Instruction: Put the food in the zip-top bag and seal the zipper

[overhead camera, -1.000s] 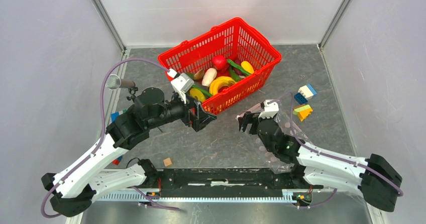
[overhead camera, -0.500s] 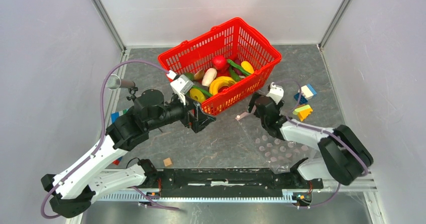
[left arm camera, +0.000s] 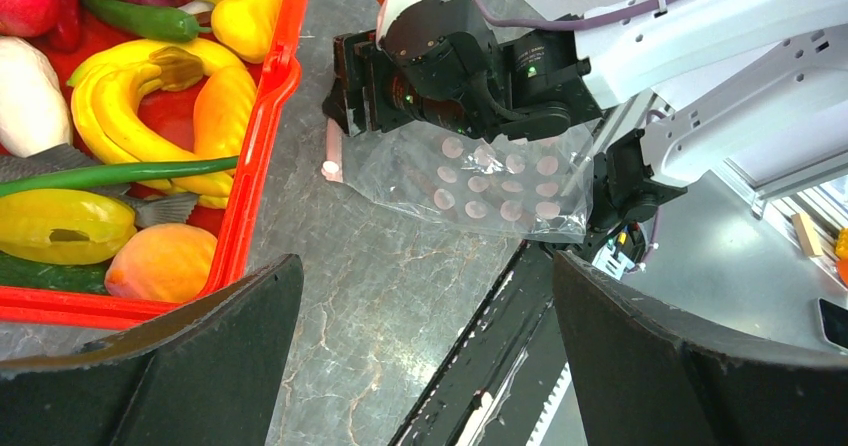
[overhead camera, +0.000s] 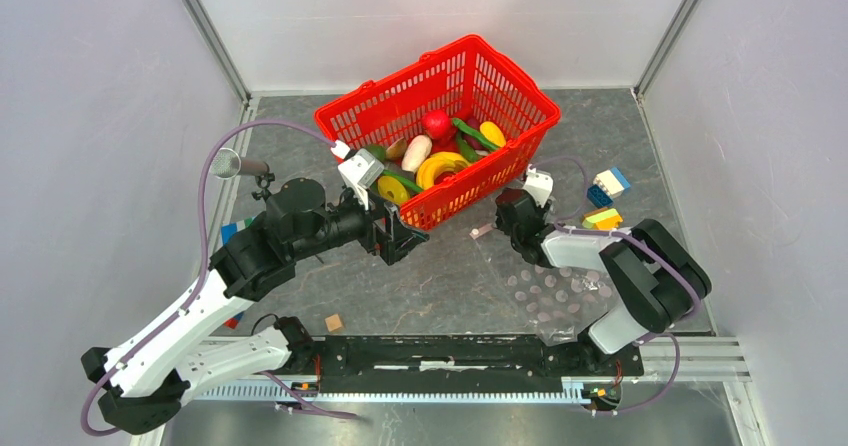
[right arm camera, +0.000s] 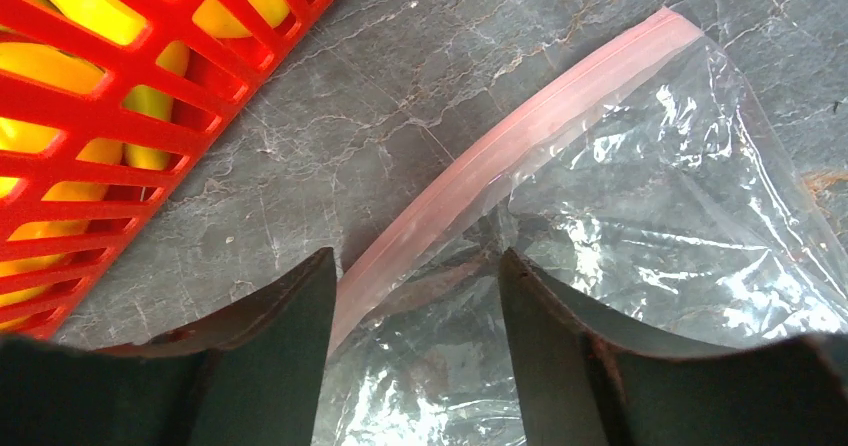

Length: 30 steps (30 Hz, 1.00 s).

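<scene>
The food (overhead camera: pixel 430 156), glossy toy fruits and vegetables, lies in the red mesh basket (overhead camera: pixel 334 124); the left wrist view shows bananas (left arm camera: pixel 130 116) and a peach. The clear dotted zip-top bag (overhead camera: pixel 550 291) lies flat on the table, right of centre. Its pink zipper (right arm camera: pixel 520 136) faces the basket. My right gripper (overhead camera: pixel 500 228) is low over the middle of the bag's mouth. Its jaws (right arm camera: pixel 415 266) stand apart, with the zipper's middle and the bag's film between them. My left gripper (overhead camera: pixel 400 236) hangs wide open beside the basket's near corner, holding nothing (left arm camera: pixel 425 266).
Coloured building bricks (overhead camera: pixel 605 201) lie right of the bag. A small wooden cube (overhead camera: pixel 334 322) and more bricks (overhead camera: pixel 230 231) sit at the near left. The black rail (overhead camera: pixel 450 351) runs along the near edge. Walls close in on three sides.
My right arm folded back, carrying its gripper toward the basket and down onto the bag's mouth; its jaws have narrowed around the zipper's middle. The left arm has stayed still.
</scene>
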{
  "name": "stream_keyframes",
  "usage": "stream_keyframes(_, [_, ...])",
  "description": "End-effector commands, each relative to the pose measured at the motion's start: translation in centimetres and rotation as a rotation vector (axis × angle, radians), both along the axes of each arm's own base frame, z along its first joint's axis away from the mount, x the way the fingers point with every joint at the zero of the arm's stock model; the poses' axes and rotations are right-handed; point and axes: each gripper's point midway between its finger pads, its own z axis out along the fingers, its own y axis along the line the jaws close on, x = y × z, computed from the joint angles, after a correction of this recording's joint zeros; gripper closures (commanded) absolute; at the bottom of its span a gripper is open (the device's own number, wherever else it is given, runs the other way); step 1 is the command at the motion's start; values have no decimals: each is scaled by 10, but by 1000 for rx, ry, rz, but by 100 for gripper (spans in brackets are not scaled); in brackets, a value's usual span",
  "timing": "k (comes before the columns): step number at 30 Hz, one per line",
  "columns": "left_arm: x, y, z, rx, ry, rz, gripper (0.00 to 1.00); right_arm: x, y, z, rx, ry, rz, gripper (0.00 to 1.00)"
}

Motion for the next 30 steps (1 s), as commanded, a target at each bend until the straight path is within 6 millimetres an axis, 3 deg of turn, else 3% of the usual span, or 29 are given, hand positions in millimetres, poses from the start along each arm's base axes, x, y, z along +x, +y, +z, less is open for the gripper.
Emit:
stream_keyframes(1, [0, 4, 6, -10, -15, 18, 0, -1, -1, -5, -39, 23, 38, 36])
stream_keyframes(3, [1, 5, 5, -4, -18, 25, 0, -5, 1, -10, -61, 52, 82, 42])
stream_keyframes(8, [1, 4, 4, -3, -13, 18, 0, -23, 3, -19, -70, 69, 200, 71])
stream_keyframes(12, [0, 3, 4, -5, -11, 11, 0, -33, 18, -13, -71, 43, 387, 79])
stream_keyframes(14, [-1, 2, 4, -7, -8, 6, 0, -42, 37, -9, -39, 20, 542, 83])
stream_keyframes(19, [-2, -1, 2, -10, 0, -8, 0, -84, 80, -3, 5, -7, 944, 83])
stream_keyframes(26, [-3, -3, 1, -20, 3, -17, 0, -166, 142, -12, -99, 55, 1436, 75])
stream_keyframes(30, [-2, 6, 3, -26, -11, 20, 0, -187, 165, 14, -118, -39, 1567, 70])
